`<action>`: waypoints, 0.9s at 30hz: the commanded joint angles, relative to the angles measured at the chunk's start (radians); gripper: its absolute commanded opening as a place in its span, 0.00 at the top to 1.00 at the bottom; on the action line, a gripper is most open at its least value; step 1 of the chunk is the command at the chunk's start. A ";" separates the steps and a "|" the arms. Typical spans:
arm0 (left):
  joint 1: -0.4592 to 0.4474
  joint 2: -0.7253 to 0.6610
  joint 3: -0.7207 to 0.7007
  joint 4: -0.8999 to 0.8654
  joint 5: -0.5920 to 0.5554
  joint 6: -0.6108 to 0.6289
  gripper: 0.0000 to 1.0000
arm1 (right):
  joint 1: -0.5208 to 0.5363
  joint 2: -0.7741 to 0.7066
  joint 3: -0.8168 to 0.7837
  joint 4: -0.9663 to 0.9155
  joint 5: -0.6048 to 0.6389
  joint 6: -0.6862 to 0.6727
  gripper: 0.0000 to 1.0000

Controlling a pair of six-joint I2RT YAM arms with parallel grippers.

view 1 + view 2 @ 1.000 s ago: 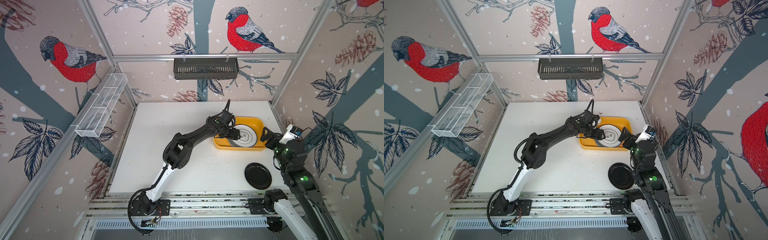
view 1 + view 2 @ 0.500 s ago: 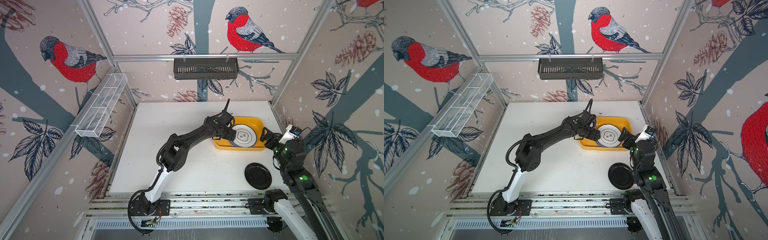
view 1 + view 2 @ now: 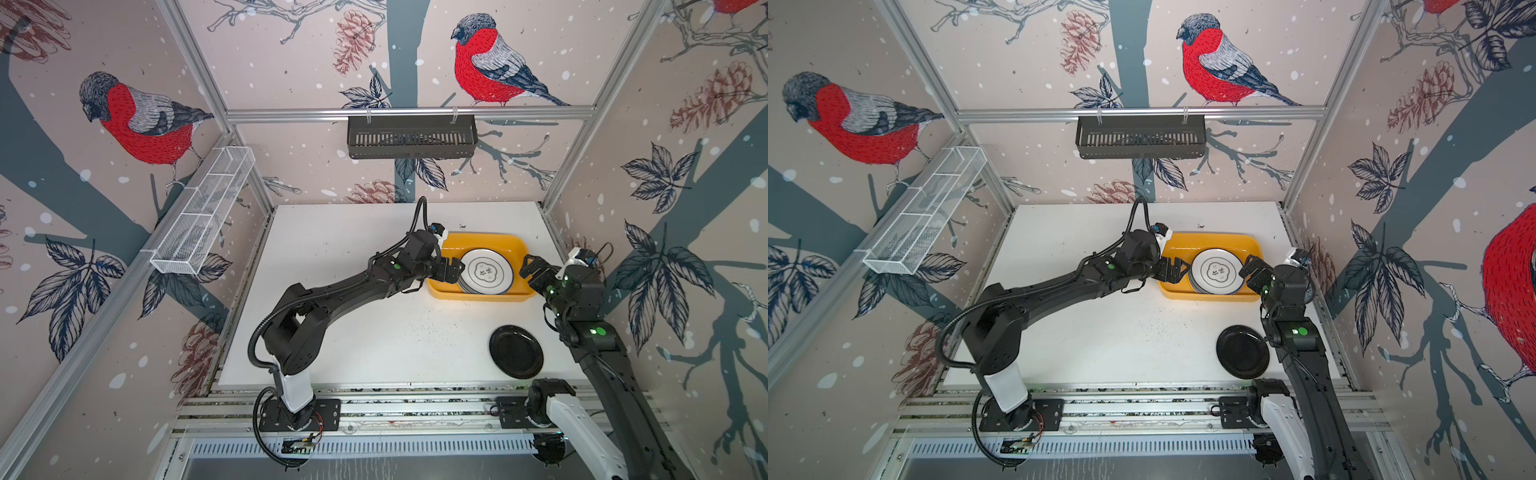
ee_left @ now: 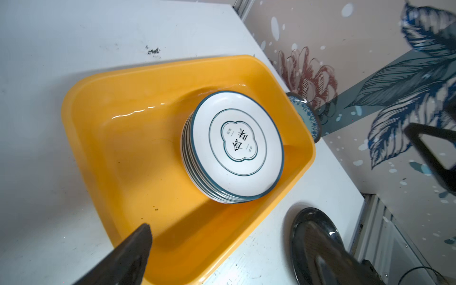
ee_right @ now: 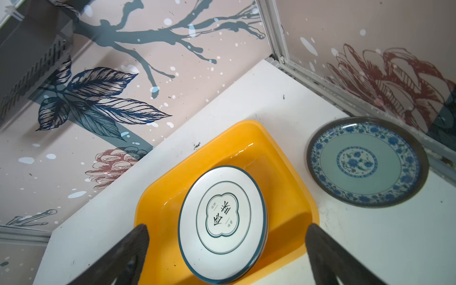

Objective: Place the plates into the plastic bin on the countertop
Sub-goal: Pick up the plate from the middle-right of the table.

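The yellow plastic bin (image 3: 490, 241) sits on the right half of the countertop (image 3: 353, 249), somewhat toward the far side. Inside it, near its middle, a stack of plates (image 3: 486, 272) lies flat. The top one is white with a dark rim and a flower outline around dark lettering. The left part of the bin is bare. Two plates lie outside it. A plain black plate (image 3: 516, 351) rests on the countertop near the front right corner, well apart from the bin. A blue-green patterned plate (image 5: 365, 162) lies just right of the bin, close to the right wall.

The left gripper (image 3: 457, 269) hangs over the bin's left end, jaws spread wide and empty, apart from the stack. The right gripper (image 3: 528, 272) hovers at the bin's right end, also wide apart with nothing between its fingers.

The countertop is white with small dark specks and edged by aluminium rails. A black slotted basket (image 3: 411, 137) hangs on the far wall and a white wire rack (image 3: 203, 216) on the left wall. The walls carry bullfinch and pinecone wallpaper.
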 commanded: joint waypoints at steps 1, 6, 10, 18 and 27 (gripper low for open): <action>0.002 -0.056 -0.078 0.284 0.053 -0.016 0.04 | -0.067 -0.003 -0.024 0.016 -0.106 0.059 0.01; 0.009 -0.081 -0.130 0.392 0.118 -0.015 0.04 | -0.227 0.024 -0.065 0.025 -0.190 0.096 0.00; 0.021 -0.054 -0.133 0.423 0.162 -0.040 0.04 | -0.351 0.098 -0.112 0.085 -0.278 0.117 0.00; 0.054 -0.028 -0.134 0.472 0.248 -0.053 0.04 | -0.544 0.186 -0.206 0.214 -0.386 0.203 0.00; 0.069 -0.027 -0.129 0.460 0.270 -0.043 0.04 | -0.630 0.272 -0.264 0.303 -0.403 0.271 0.00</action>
